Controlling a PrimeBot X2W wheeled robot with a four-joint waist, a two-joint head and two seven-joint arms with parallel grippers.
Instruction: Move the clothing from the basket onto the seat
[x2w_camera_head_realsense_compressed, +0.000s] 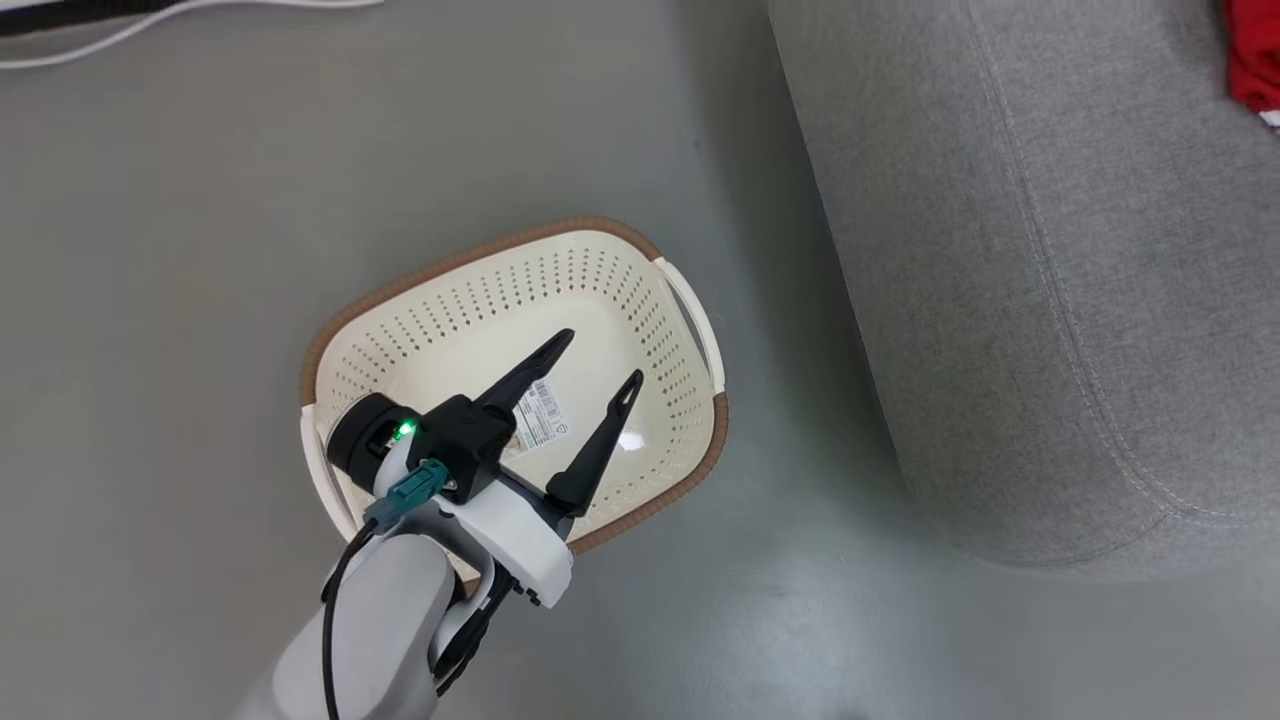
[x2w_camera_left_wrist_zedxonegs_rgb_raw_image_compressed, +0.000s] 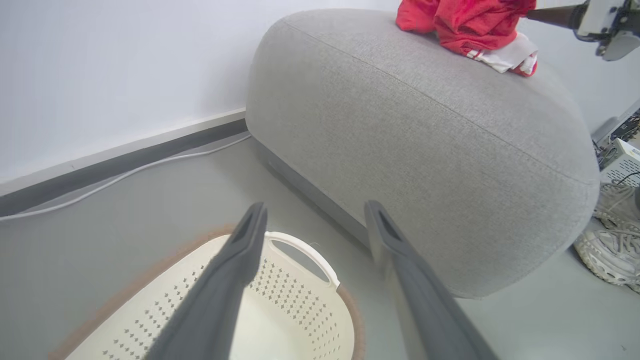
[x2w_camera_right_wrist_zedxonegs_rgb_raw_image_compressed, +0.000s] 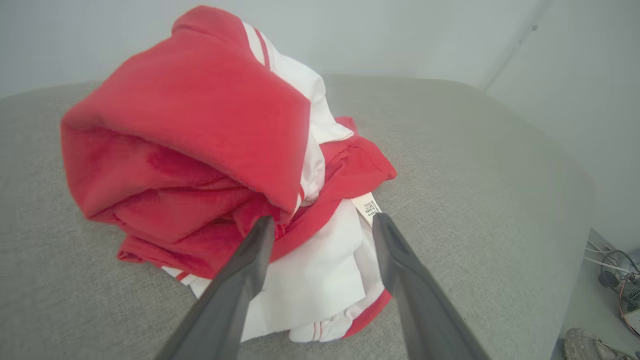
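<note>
Bright, even, diffuse indoor light; no hard shadows. Head view sharp: soft dim band on the floor (x2w_camera_head_realsense_compressed: 760, 200) beside the seat (x2w_camera_head_realsense_compressed: 1000, 250), small white glare on the basket (x2w_camera_head_realsense_compressed: 480, 300) bottom, green lamp (x2w_camera_head_realsense_compressed: 405, 432) glowing behind the left gripper (x2w_camera_head_realsense_compressed: 604, 357). Wrist views wide-angle, lines bowed toward edges; fingers (x2w_camera_left_wrist_zedxonegs_rgb_raw_image_compressed: 215, 300) close to the lens blurred; wall (x2w_camera_left_wrist_zedxonegs_rgb_raw_image_compressed: 100, 75) washed pale; clothing (x2w_camera_right_wrist_zedxonegs_rgb_raw_image_compressed: 200, 125) saturated red, slightly soft.

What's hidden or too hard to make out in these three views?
- Head view: the right edge cuts off most of the clothing on the seat.
- Head view: the label inside the basket is partly covered by the left claw, and its print is too small to read.
- Left wrist view: the basket floor is mostly hidden by that claw's fingers and the bottom edge.
- Right wrist view: the print on the garment's tag is too small.
</note>
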